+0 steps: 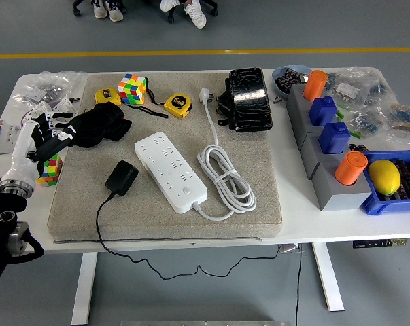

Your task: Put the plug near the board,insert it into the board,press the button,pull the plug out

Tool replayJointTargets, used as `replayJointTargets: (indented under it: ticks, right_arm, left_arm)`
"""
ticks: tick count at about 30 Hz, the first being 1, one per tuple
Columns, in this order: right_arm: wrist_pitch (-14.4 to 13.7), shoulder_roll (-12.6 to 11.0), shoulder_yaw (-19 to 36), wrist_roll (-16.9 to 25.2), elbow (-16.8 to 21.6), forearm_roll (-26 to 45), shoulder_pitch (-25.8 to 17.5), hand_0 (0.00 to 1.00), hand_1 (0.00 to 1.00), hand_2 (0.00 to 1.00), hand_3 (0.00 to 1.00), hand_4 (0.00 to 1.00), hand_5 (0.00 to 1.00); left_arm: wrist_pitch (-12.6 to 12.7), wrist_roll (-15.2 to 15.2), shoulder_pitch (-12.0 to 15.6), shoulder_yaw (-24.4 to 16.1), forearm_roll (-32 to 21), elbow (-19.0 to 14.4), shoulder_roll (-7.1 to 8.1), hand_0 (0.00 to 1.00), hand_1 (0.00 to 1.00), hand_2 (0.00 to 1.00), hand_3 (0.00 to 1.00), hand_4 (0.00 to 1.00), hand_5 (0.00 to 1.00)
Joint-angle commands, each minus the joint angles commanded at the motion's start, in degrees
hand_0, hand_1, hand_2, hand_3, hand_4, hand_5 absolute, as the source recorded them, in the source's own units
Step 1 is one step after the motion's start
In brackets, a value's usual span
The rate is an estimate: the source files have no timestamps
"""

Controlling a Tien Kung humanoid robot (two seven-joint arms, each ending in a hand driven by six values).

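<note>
The black plug (122,178) lies flat on the beige mat (259,224), just beside the left long side of the white power board (171,171), and it is not inserted in any socket. Its thin black cable goes down over the mat's near edge and hangs under the table. This arrangement fits both a plug that waits for insertion and a plug that is already pulled out, so the stage cannot be judged from here. For any grasp of the plug, the fingers should take the body from its sides and leave the cable free, because the cable can drag the plug when lifted. The board's own white cord (225,178) lies coiled on the right, away from the plug. The left hand (43,136) is at the left edge of the mat, well apart from the plug, beside a dark glove-like item (99,127) and above a colour cube (49,170); its white fingers look loosely spread and hold nothing. The right hand is not visible.
</note>
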Motion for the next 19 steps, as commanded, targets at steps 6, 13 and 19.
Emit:
replayJointTargets:
  ticks: [6, 13, 19]
  right_arm:
    - [0.00, 0.08, 0.51, 0.01, 0.00, -0.01, -0.36, 0.481, 0.572, 0.574, 0.517, 0.886, 0.430]
    - [0.00, 0.08, 1.25, 0.00, -0.09, -0.07, -1.03, 0.481, 0.574, 0.573, 0.517, 0.887, 0.430]
    - [0.03, 0.01, 0.79, -0.04, -0.25, 0.60, -1.07, 0.481, 0.574, 0.573, 0.517, 0.887, 0.430]
  left_arm:
    - [-0.01, 0.03, 0.22, 0.21, -0.03, 0.03, -0.10, 0.293, 0.327, 0.461, 0.562, 0.792, 0.306]
    - [-0.04, 0.07, 0.74, 0.07, 0.03, -0.21, -0.38, 0.292, 0.327, 0.461, 0.561, 0.792, 0.305]
    - [0.01, 0.09, 1.12, -0.52, -0.06, -0.25, -0.76, 0.292, 0.327, 0.461, 0.561, 0.792, 0.305]
